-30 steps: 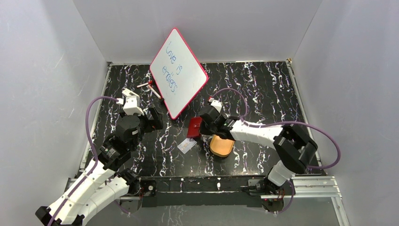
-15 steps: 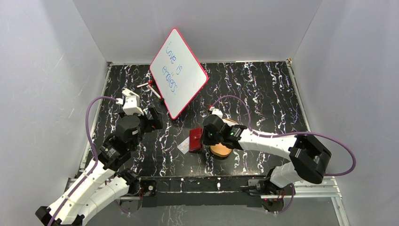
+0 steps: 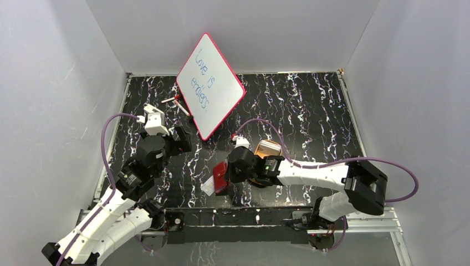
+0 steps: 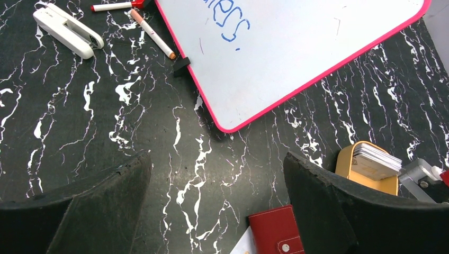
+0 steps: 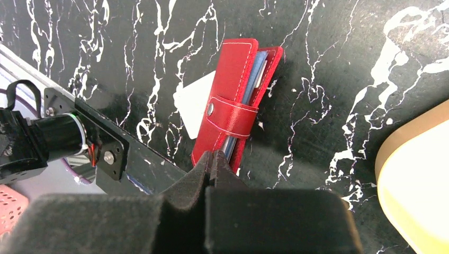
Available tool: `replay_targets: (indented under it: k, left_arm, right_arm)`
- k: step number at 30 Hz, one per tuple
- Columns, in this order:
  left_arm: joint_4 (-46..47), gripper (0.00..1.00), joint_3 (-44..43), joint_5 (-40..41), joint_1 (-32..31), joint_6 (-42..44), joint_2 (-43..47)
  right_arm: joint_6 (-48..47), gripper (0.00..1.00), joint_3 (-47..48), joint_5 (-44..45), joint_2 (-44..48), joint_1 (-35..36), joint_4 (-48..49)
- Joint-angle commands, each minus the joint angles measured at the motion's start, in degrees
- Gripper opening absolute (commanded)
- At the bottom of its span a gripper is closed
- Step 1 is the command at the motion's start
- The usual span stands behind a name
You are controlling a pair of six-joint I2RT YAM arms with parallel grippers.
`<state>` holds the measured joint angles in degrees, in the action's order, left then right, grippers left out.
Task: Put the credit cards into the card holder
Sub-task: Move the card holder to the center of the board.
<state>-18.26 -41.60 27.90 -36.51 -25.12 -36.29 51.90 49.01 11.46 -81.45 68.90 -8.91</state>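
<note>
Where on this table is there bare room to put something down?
The widest bare stretch of the table lies right of the whiteboard, behind the tray. It is crowded near the front middle, where the wallet, a card and the right gripper bunch together. Pens clutter the whiteboard's left.

The left arm [image 3: 111, 213] stood bent, and the left gripper [image 4: 216, 159] hung spread wide, holding nothing. The right arm [image 3: 310, 169] reached low toward the middle, the right gripper [image 5: 210, 157] pinched fully closed.
</note>
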Motion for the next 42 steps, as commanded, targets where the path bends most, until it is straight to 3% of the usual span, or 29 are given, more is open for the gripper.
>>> replay_targets:
  k: [1,10,18,22,34,42]
  left_arm:
    - [-0.50,0.92,-0.50,1.28,-0.07,0.60,0.11]
    - [-0.54,0.92,-0.56,1.28,-0.13,0.50,0.10]
    - [-1.01,0.92,-0.63,1.42,-0.10,0.06,0.09]
    - [-1.86,0.92,-0.82,2.58,-0.13,-0.83,0.62]
    - [-2.42,0.92,-0.93,4.22,-0.09,-1.06,0.77]
    - [-2.26,0.92,-0.84,4.20,-0.07,-0.77,0.96]
  right_arm:
    - [0.08,0.00,0.93,1.42,0.13,0.87,1.15]
    - [1.74,0.00,-3.75,0.79,-0.86,2.30,0.46]
    - [-1.19,0.41,-1.22,3.27,-0.33,2.81,-3.42]
    - [-3.92,0.53,2.13,5.99,0.16,3.19,-6.59]
    - [-9.37,0.42,15.97,9.79,-13.53,4.55,-14.54]
    - [-9.32,0.41,18.67,12.73,-19.10,4.66,-16.57]
